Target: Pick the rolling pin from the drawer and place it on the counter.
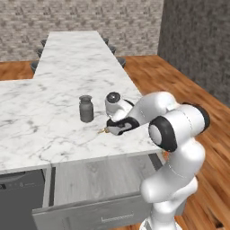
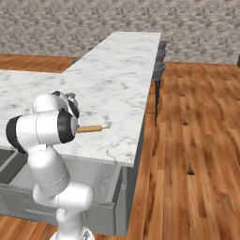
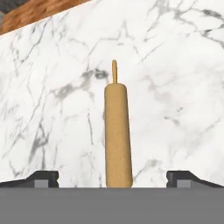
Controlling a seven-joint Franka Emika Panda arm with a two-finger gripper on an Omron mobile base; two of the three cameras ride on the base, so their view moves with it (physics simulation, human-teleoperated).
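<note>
Pin (image 3: 118,135) lies flat on the table (image 1: 67,67) — my end effector (image 3: 112,178) is spread wide, pinching nothing. I'd lift straight up, clear of the jar (image 1: 86,108).

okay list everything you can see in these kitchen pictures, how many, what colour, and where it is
rolling pin: one, light tan, lying on the counter between the open fingertips
counter: one, white marble with grey veins, L-shaped, over grey cabinets
jar: one, dark grey, lidded, upright on the counter left of the gripper
drawer: one, grey, pulled open under the counter edge
stools: several, dark, along the counter's far side
floor: brown wood planks
gripper: one, dark fingertips apart either side of the pin
</note>
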